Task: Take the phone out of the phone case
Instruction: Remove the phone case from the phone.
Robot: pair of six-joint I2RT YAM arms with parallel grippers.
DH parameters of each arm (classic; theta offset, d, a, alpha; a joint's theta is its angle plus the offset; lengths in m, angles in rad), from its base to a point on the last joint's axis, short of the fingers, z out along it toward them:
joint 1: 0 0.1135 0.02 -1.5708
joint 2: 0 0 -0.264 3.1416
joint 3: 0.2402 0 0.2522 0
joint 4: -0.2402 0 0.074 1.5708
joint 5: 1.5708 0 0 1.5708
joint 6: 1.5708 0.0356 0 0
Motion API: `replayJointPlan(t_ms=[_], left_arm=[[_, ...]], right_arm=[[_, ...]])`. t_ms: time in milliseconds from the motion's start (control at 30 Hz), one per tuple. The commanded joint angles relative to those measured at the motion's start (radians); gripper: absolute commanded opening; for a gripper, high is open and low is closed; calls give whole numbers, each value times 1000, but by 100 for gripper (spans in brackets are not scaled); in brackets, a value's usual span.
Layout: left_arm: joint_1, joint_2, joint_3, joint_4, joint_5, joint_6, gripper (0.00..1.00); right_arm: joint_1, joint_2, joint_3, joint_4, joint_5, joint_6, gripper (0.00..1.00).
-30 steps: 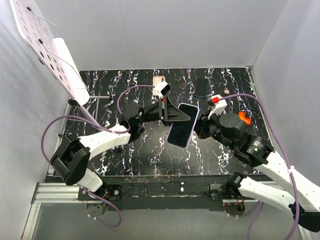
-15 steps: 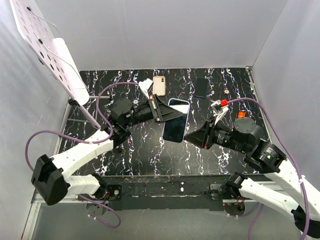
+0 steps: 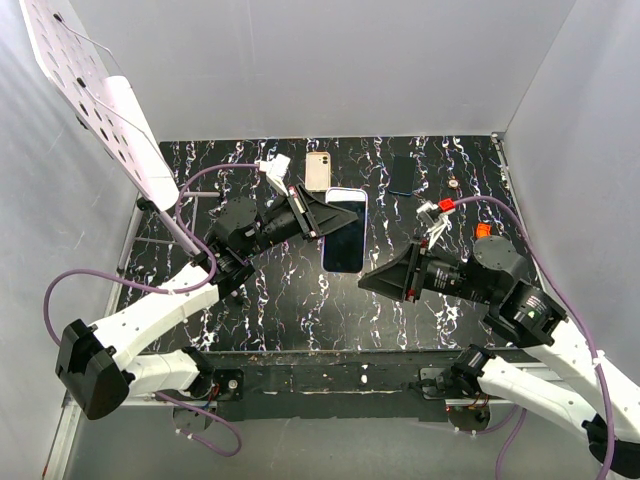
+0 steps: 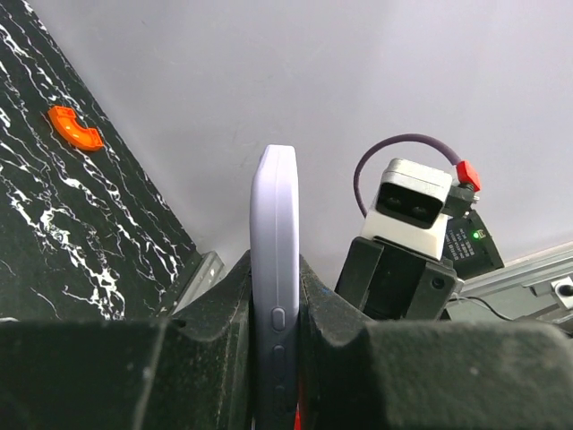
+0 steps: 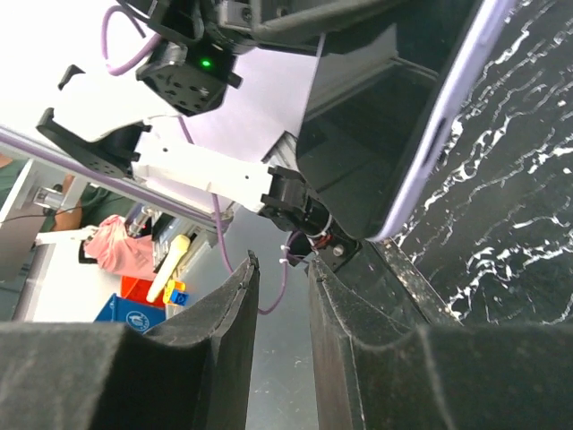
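- The left gripper [image 4: 274,291] is closed on the phone [image 3: 345,238], which is pinched edge-up between its two matte black fingers. The free end projects past the fingertips, clear of the marbled table [image 3: 280,290].
- A smooth, rounded lilac rim with small side buttons is seen between those fingers. It is judged to be the phone case [image 4: 274,215], not yet removed, framing a dark glossy screen.
- The right gripper [image 5: 279,269] is held near the phone's free end, apart from it. Its fingers are drawn almost together with a narrow slit between them, and nothing is held.
- For the step in hand, a corner of the case lip should be caught by the right fingertips and peeled back. Meanwhile the left pinch should be kept firm, since glass and a rounded rim are likely to slip.
- Beyond the left fingertips, a flat beige slab [image 3: 318,172] and a dark slab [image 3: 402,175] are laid on the table. A small orange piece [image 3: 483,230] is seen behind the right wrist.
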Motion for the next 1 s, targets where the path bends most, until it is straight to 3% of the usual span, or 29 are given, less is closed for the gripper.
replayJointPlan(t_ms=[0,600,967], left_arm=[[3,-18,19,82,-8,-34,0],[3,-10,0,139,7,-68,0],[7,-13,-6,158,17,-80,0]], right_arm=[[-5,16,16,129,-46,23,36],[-31,-2,15,41,107,25,37],[-34,28,13,66,104,20,37]])
